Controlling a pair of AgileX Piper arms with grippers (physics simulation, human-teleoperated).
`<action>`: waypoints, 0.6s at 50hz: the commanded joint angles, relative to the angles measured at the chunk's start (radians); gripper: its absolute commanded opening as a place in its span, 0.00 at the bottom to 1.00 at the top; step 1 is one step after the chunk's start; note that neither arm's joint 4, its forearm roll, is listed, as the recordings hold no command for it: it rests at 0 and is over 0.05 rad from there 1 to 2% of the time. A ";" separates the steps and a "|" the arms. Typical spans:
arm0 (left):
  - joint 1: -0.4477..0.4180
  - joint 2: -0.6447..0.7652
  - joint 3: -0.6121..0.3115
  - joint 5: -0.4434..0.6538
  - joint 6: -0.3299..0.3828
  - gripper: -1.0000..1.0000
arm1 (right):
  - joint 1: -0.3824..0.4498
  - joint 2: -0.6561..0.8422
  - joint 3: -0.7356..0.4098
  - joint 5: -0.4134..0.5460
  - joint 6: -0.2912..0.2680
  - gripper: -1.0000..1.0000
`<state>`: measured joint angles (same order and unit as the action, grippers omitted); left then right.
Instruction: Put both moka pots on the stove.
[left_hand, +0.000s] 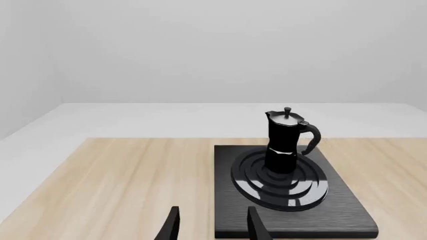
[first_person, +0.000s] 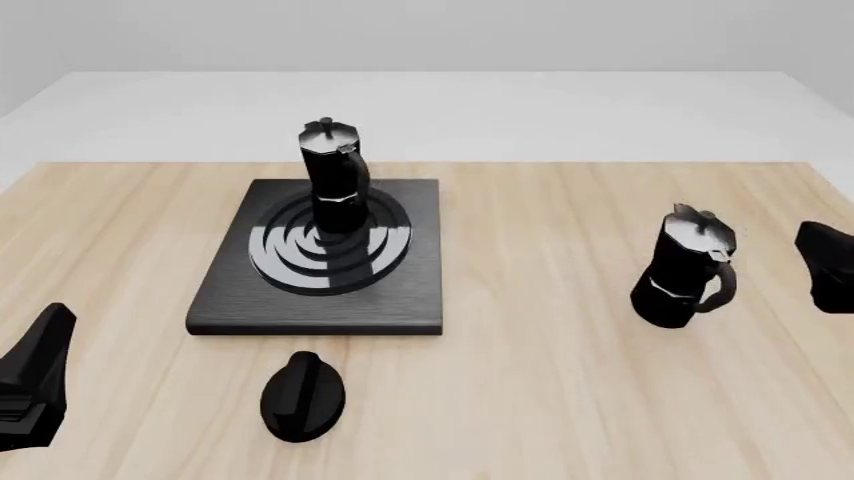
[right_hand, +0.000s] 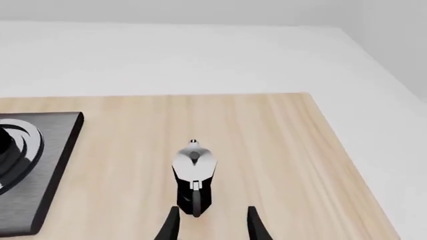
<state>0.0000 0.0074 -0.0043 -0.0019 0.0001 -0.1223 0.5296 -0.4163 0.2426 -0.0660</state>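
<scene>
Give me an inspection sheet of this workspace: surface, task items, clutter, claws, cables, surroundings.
Surface: light wooden table, bare around the items.
Job's things: one moka pot upright on the burner rings of the stove; second moka pot upright on the table, right of the stove, apart from it.
Clutter: black oval knob lying just in front of the stove.
Claws: left claw open, empty, short of the stove; right claw open, still short of the second pot.
Cables: nothing seen.
Surroundings: plain white floor and walls.
</scene>
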 joint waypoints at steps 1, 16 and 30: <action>0.000 0.000 0.000 0.000 0.000 1.00 | -0.040 0.058 0.034 -0.069 -0.002 1.00; 0.000 0.000 0.000 0.000 0.000 1.00 | -0.049 0.183 0.065 -0.195 0.012 1.00; 0.000 0.000 0.000 0.000 0.000 1.00 | -0.028 0.313 0.074 -0.303 0.025 1.00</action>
<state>0.0000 0.0074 -0.0043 -0.0019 0.0001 -0.1582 0.7555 -0.3529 0.0167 -0.0493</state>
